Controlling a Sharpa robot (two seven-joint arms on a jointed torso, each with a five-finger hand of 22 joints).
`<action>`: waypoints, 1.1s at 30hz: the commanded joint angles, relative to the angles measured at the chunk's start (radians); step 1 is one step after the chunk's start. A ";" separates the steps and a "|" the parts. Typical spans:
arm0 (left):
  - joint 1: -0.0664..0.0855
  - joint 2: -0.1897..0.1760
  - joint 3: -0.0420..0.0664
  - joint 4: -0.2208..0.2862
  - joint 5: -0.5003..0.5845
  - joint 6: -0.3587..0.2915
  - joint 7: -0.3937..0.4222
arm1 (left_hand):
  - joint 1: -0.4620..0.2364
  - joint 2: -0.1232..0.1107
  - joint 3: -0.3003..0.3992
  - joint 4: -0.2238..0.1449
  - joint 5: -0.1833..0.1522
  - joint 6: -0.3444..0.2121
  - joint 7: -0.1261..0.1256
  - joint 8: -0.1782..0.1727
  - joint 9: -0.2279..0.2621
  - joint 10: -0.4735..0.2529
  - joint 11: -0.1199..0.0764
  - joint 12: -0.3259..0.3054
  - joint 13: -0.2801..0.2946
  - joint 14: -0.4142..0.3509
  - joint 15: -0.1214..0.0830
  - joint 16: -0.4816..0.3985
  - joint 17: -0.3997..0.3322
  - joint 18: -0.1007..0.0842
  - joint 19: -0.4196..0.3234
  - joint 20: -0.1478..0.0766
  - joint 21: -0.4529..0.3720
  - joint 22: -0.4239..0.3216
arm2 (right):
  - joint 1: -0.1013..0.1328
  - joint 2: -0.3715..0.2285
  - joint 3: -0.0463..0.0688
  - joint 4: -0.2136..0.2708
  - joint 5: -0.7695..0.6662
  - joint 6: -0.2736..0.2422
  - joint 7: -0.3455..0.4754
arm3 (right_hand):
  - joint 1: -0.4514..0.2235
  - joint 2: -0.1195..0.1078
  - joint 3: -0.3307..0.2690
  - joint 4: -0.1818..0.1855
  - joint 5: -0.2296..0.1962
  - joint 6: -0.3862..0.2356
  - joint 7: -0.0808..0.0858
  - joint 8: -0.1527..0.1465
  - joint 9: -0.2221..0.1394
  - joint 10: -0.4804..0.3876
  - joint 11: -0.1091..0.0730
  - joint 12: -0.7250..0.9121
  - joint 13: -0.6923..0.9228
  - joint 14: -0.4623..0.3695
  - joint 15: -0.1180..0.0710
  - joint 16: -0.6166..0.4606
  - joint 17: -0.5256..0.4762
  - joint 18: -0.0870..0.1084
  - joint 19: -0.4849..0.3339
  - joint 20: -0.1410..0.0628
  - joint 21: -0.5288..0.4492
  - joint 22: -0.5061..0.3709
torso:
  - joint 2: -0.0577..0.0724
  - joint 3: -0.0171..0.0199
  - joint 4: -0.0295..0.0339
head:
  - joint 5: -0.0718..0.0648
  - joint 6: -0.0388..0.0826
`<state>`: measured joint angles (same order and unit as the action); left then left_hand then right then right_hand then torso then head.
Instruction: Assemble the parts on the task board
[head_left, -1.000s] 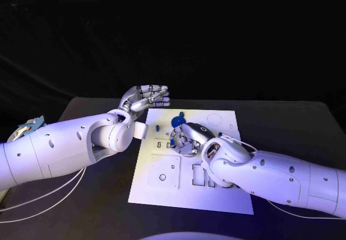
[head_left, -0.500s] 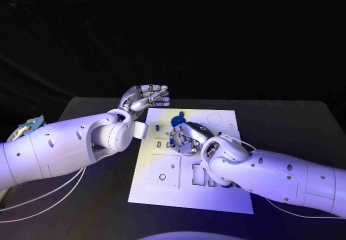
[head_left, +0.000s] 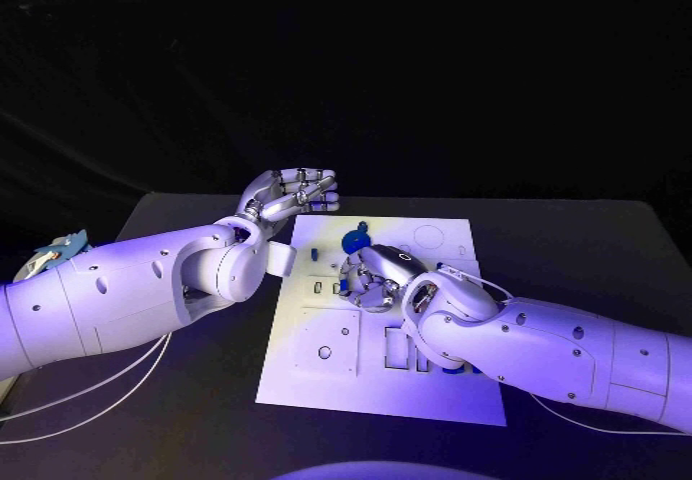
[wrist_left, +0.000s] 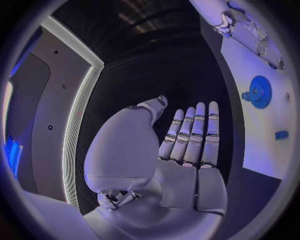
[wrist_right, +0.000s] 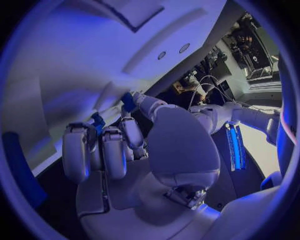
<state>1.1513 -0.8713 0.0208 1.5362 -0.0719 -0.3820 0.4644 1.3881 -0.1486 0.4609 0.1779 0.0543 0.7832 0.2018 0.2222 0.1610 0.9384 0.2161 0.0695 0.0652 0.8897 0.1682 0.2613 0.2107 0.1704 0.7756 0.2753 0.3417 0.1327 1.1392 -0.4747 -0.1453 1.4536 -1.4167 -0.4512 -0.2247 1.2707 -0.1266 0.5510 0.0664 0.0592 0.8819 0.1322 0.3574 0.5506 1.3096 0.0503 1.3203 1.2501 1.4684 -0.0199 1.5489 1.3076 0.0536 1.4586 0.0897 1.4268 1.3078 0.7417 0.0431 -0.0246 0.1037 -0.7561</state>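
The white task board lies in the middle of the black table. My right hand hovers over its upper middle with fingers curled down toward the board. At the fingertips I see a dark blue bit, but cannot tell whether it is a part or a pad. Just beyond the right hand a blue gear lies on the board, also seen as the gear. A small blue piece lies near it. My left hand hovers off the board's far left corner, and its palm is bare with straight fingers.
Another blue part shows on the board beside my right forearm. Rectangular slots and a square recess mark the board's near half. A teal object sits at the table's left edge.
My right hand has stayed in place over the board, its fingers still curled down. The left hand has stayed where it was.
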 joint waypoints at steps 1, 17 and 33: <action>0.001 0.001 0.001 0.002 0.002 0.017 0.004 | -0.010 0.000 0.002 -0.002 -0.001 0.003 0.070 -0.004 -0.001 0.001 0.000 -0.003 0.001 -0.005 0.004 -0.006 0.001 0.011 -0.001 0.004 0.005 -0.001 | -0.001 0.001 0.000 0.000 -0.018 0.039 -0.007 | 0.000 -0.009 0.002 -0.007 -0.003 0.006 0.000 -0.001 0.018 -0.008 0.002 -0.006 -0.001 0.090 0.005 0.004 0.211 -0.011 -0.001 0.003 -0.003 0.139 | 0.000 0.0005 0.0008 | -0.001 -0.002; 0.001 0.000 0.001 0.002 0.002 0.017 0.002 | -0.010 0.000 0.002 -0.002 -0.001 0.003 0.070 -0.004 -0.001 0.001 0.000 -0.003 0.001 -0.005 0.004 -0.006 0.001 0.011 -0.001 0.004 0.005 -0.001 | -0.001 -0.003 0.000 -0.001 -0.028 0.034 -0.015 | 0.000 -0.014 0.000 -0.010 -0.003 0.005 0.001 -0.001 0.016 -0.010 0.003 -0.007 -0.002 0.090 0.005 0.004 0.209 -0.010 -0.002 0.003 -0.004 0.138 | 0.000 0.0007 0.0007 | -0.001 -0.002; 0.001 -0.001 0.001 0.003 0.002 0.017 0.002 | -0.010 0.000 0.002 -0.002 -0.001 0.003 0.070 -0.004 -0.001 0.001 0.000 -0.003 0.001 -0.005 0.004 -0.006 0.001 0.011 -0.001 0.004 0.005 -0.001 | -0.001 -0.005 0.000 -0.001 -0.041 0.060 -0.034 | -0.001 -0.019 -0.002 -0.011 -0.003 0.004 0.002 -0.002 0.014 -0.012 0.004 -0.009 -0.004 0.089 0.006 0.003 0.208 -0.010 -0.002 0.004 -0.005 0.138 | 0.000 0.0001 0.0003 | -0.002 -0.004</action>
<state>1.1513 -0.8730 0.0211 1.5364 -0.0717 -0.3816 0.4619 1.3881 -0.1486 0.4609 0.1779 0.0542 0.7832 0.2019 0.2222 0.1610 0.9384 0.2161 0.0695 0.0653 0.8897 0.1682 0.2613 0.2104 0.1704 0.7756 0.2753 0.3417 0.1328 1.1415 -0.4783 -0.1429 1.4553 -1.4416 -0.4280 -0.2356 1.2700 -0.1362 0.5506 0.0608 0.0591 0.8805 0.1300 0.3497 0.5656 1.3060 0.0539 1.3166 1.2477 1.4683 -0.0199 1.5489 1.3074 0.0537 1.4587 0.0897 1.4269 1.3073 0.7417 0.0433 -0.0242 0.1023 -0.7596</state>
